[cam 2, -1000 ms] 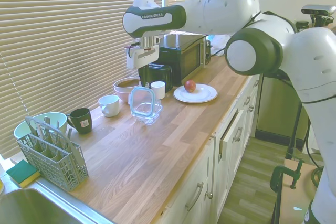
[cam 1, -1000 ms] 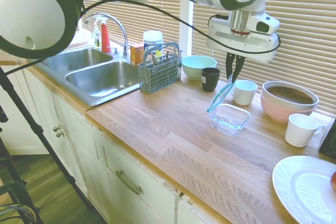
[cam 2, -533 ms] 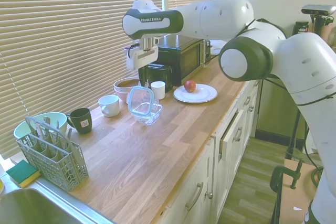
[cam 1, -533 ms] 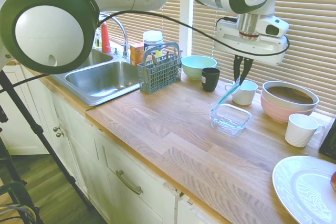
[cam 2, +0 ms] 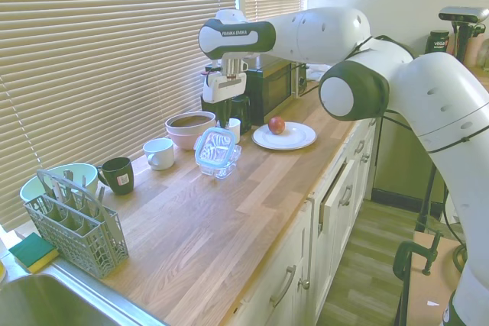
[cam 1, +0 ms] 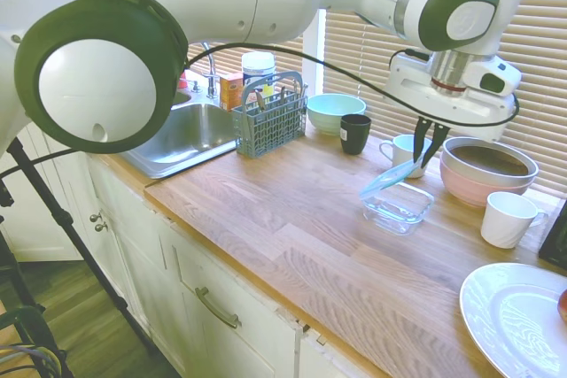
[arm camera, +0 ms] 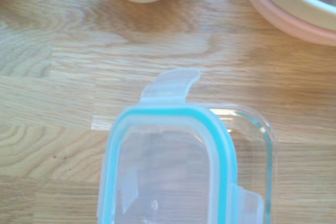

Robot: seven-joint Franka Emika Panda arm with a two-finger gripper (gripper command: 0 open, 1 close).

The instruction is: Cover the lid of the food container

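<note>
Compared with a second ago, the lid (cam 1: 391, 179) has swung from standing nearly on edge to a shallow slant over the food container (cam 1: 398, 207), and the container now sits closer to the pink bowl (cam 1: 483, 185). The gripper (cam 1: 428, 150) pinches the lid's raised end between its dark fingers, just above the container's far side; the lid's low end points toward the sink. In the wrist view the teal rim of the lid (arm camera: 168, 166) lies offset from the container's clear wall (arm camera: 265, 140), not seated on it.

"FRANKA EMIKA" is printed on the dark band of the arm (cam 2: 235, 33) in the second exterior view. The dark mug (cam 2: 116, 175) carries a small white label, too small to read.

A white mug (cam 1: 405, 150) stands just behind the container and another white cup (cam 1: 507, 219) is near the pink bowl. Bare wood runs from the container toward the counter's front edge
</note>
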